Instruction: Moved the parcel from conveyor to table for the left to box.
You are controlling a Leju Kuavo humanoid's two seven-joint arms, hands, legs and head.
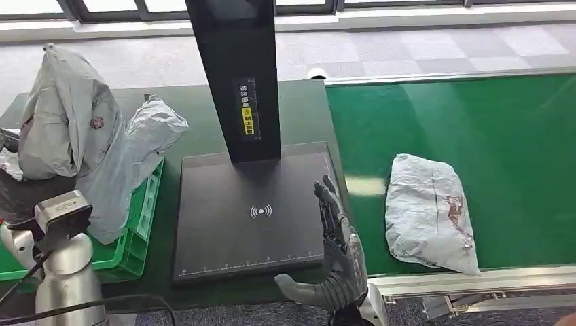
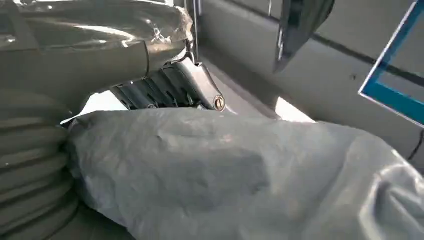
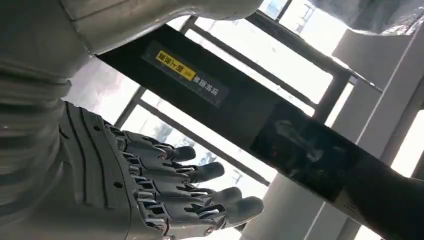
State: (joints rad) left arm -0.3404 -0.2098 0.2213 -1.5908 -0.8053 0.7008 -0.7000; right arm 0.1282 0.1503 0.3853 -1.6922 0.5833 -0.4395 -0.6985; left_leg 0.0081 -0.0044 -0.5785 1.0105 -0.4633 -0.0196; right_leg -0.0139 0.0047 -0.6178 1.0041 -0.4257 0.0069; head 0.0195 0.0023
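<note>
We see the grey parcel (image 1: 429, 212) lying flat on the green conveyor (image 1: 502, 129), just beside our right hand (image 1: 337, 255), whose fingers (image 3: 200, 172) are spread and empty; left hand (image 2: 165, 87) fingers, can't tell.

A crumpled grey parcel bag (image 2: 240, 175) is lying right against the left hand's (image 2: 150, 85) ribbed cover. The thick grey thumb is reaching over it, with darker fingers (image 2: 165, 90) showing just above the bag. A blue-edged frame (image 2: 390, 90) is standing farther off.
</note>
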